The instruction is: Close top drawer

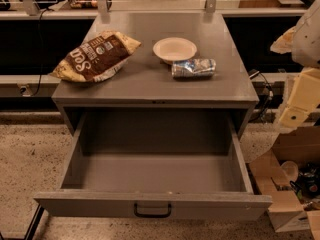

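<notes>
The top drawer lies nearest, pulled fully out of its housing toward the camera. Its grey inside looks bare, so nothing should shift or jam when it is pushed in.

Behind and above the drawer is the cabinet top, which carries the loose items. They sit clear of the drawer's travel, so closing it should not disturb them.

To the right of the drawer, well apart from it, hangs the robot's cream-coloured arm. The gripper is at the arm's lower end, level with the drawer's back corner and touching nothing. It is wide open. It is off to the side, so I judge the approach has not begun. The arm would first have to come round in front of the panel.

A cardboard box stands on the floor just beside the drawer's right front corner and could crowd that approach.

Up behind the drawer's left side lies a brown chip bag. Behind its middle is a white bowl, with a crushed can on its side next to it.

The smallest thing is the black handle at the centre of the drawer's front. A flat push just beside it would drive the drawer in squarely.
</notes>
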Robot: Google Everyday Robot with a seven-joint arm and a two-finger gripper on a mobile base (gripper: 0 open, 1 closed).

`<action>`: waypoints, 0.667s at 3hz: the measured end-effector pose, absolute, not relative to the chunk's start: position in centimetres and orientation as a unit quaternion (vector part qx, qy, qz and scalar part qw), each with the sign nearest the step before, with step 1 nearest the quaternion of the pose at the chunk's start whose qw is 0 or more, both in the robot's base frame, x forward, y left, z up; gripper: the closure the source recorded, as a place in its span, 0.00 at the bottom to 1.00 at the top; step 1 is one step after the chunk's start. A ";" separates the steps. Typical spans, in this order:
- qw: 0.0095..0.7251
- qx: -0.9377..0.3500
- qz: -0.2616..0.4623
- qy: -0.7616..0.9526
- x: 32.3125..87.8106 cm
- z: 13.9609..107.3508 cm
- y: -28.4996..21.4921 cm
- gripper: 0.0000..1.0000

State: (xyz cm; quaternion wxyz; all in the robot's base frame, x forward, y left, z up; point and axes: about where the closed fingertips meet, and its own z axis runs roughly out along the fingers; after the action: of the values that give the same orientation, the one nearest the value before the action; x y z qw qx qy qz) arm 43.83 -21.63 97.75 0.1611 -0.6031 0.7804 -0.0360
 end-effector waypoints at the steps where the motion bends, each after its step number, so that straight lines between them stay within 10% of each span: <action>1: 0.163 -0.603 -0.033 0.780 44.0 97.7 -21.6 0.00; 2: 0.168 -0.607 -0.027 0.776 43.6 95.3 -20.3 0.00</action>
State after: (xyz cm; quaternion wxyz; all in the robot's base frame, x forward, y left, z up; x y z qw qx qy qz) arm 43.61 -20.31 95.32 0.1679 -0.6075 0.7759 -0.0272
